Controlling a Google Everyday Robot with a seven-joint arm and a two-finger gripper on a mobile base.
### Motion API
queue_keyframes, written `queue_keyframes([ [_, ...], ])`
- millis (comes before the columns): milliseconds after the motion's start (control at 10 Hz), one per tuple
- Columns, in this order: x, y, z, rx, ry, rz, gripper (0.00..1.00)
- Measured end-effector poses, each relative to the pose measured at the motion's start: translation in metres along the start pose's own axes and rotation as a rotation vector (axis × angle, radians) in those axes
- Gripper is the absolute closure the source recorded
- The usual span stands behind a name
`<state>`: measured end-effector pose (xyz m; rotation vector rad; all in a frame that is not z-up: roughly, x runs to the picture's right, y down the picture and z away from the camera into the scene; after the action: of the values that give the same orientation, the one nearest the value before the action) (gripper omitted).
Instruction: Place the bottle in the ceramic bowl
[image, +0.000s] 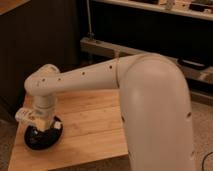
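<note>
The black ceramic bowl (48, 140) sits at the front left of the wooden table (92, 125). My gripper (36, 121) hangs from the white arm directly over the bowl and hides part of it. It is shut on the small white bottle (23, 116). The bottle lies roughly level and sticks out to the left, just above the bowl's left rim.
My large white arm (150, 100) fills the right side of the view and covers the table's right part. A dark cabinet (45, 45) stands behind the table. A low shelf with a metal rail (110, 50) runs along the back.
</note>
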<state>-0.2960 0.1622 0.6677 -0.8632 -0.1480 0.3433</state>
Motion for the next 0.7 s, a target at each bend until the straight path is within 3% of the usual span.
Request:
queue_keyframes([
  [300, -0.020, 0.038, 0.067, -0.206, -0.011, -0.121, 1.00],
  [500, -0.027, 0.040, 0.087, -0.258, -0.027, -0.164, 0.97],
  [700, -0.028, 0.040, 0.087, -0.273, -0.028, -0.180, 0.79],
])
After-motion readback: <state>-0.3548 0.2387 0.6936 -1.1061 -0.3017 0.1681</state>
